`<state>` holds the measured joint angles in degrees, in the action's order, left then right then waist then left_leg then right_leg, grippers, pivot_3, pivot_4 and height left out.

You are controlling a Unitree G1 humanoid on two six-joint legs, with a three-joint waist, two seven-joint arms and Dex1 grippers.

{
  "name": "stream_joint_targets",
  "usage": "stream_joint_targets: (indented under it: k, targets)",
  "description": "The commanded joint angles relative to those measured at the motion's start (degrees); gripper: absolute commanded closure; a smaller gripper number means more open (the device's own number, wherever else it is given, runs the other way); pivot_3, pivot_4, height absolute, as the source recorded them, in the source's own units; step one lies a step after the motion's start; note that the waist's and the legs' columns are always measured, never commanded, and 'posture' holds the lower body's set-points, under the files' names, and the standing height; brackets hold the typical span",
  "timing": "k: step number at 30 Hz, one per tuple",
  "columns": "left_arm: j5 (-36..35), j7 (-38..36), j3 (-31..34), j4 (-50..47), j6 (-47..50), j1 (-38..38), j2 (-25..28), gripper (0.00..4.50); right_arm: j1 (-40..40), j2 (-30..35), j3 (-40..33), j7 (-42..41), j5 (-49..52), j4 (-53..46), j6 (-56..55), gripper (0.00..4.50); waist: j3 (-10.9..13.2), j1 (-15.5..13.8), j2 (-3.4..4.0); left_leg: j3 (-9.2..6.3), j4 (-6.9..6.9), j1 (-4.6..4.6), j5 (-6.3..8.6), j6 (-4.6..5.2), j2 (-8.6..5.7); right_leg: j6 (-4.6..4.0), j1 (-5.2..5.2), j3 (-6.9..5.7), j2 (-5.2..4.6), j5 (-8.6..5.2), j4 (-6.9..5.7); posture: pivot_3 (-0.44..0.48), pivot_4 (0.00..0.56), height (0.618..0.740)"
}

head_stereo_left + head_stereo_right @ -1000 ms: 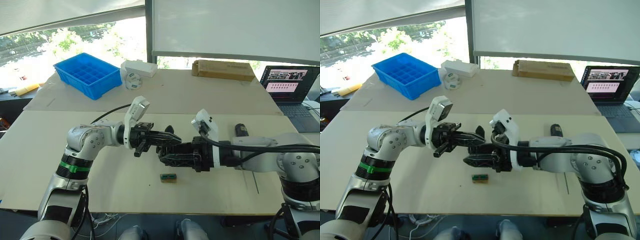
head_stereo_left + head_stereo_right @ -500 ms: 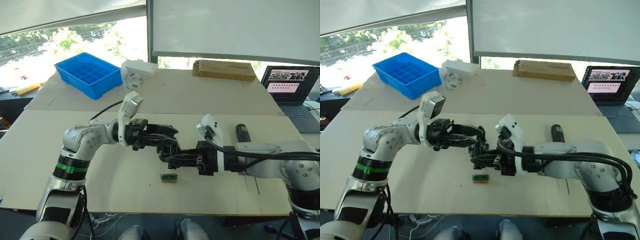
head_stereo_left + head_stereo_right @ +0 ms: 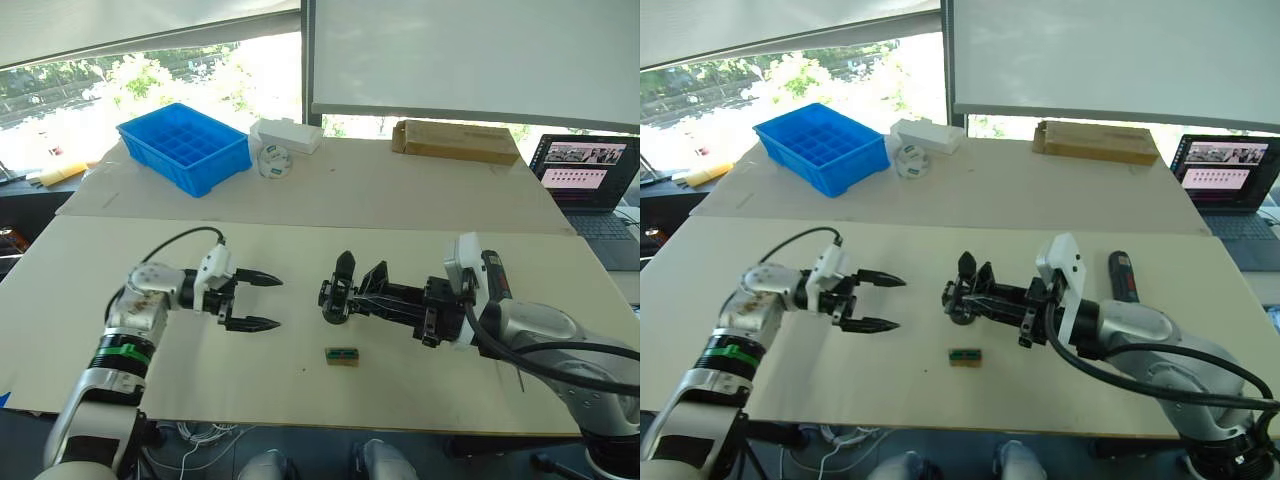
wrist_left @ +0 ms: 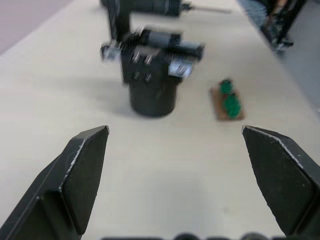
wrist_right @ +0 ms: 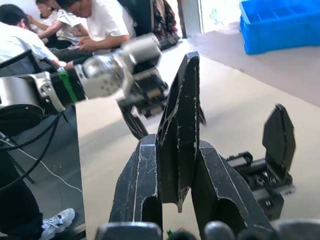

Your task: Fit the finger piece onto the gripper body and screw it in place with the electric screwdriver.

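The beige worktop (image 3: 300, 420) carries all the things. At its far left stands a blue tray (image 3: 184, 148) with many compartments, and at the far right a laptop (image 3: 594, 180) with its screen on. The right tool (image 5: 177, 165) reaches toward the middle of the worktop, and its two fingers are closed on the finger piece (image 5: 181, 125), a black wedge that stands up between them. The left tool (image 3: 256, 301) hovers to the left, well apart from the other one, with its two pointed fingers spread wide and nothing between them. The electric screwdriver (image 3: 1123, 276) lies on the worktop beside the right arm. The gripper body (image 4: 150, 67) stands upright on the worktop, just in front of the right tool. A small green-brown block (image 3: 341, 355) lies near it.
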<state>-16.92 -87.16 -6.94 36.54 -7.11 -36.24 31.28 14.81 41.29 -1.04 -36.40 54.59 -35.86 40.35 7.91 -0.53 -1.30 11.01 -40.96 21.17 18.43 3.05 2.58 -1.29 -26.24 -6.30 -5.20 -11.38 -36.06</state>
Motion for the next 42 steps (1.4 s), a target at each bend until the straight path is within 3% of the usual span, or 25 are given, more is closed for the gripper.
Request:
stream_joint_targets:
  k: [1,10,26,29,32,42]
  targets:
    - [2.6,1.8,-0.7,4.1,-4.3,-2.9,-3.7,0.0,0.7,-0.6,-1.0,-1.9,-1.5,-1.3,-2.5,4.09,0.0,-0.1,-0.01,-0.01,-0.02,0.01,0.0,0.01,0.0,0.0,0.0,-0.02,0.0,0.0,0.0,0.0,0.15,0.74]
    - [8.7,7.5,-1.9,17.7,-10.0,-10.2,-13.1,0.0,0.1,-1.2,-1.4,-1.0,-1.1,-3.0,-1.3,4.09,0.0,0.0,-0.04,-0.11,-0.06,0.01,0.04,0.09,0.0,-0.03,0.03,-0.05,-0.02,0.02,-0.02,0.0,0.15,0.74]
    - [12.3,8.2,-1.3,24.9,-13.4,-13.2,-18.0,0.0,-3.7,-1.6,-1.1,-2.2,-4.2,-3.6,-2.7,4.09,0.0,0.0,-0.05,-0.18,-0.25,0.1,0.17,0.33,-0.02,0.05,0.06,-0.13,-0.1,0.07,-0.01,0.0,0.15,0.74]
    - [12.7,8.6,-1.2,25.4,-13.8,-13.3,-17.9,0.76,-4.1,-1.9,-0.9,-2.6,-4.9,-3.5,-2.9,4.09,0.0,0.0,-0.05,-0.19,-0.29,0.1,0.18,0.33,-0.02,0.06,0.07,-0.13,-0.1,0.07,-0.02,0.0,0.15,0.74]
    - [13.3,9.3,-1.4,25.4,-14.7,-13.2,-17.7,2.11,-3.7,-2.8,-0.3,-2.8,-6.5,-2.9,-3.8,4.09,0.0,0.0,-0.05,-0.21,-0.32,0.1,0.18,0.33,0.0,0.06,0.08,-0.14,-0.1,0.07,-0.02,0.0,0.15,0.74]
    - [13.6,9.8,-1.7,23.6,-15.1,-12.2,-18.2,2.2,4.3,-8.4,8.6,-8.8,-22.0,8.8,-15.5,4.09,0.0,0.4,-0.05,-0.2,-0.39,0.11,0.18,0.34,-0.01,0.08,0.09,-0.15,-0.08,0.08,-0.06,0.0,0.15,0.74]
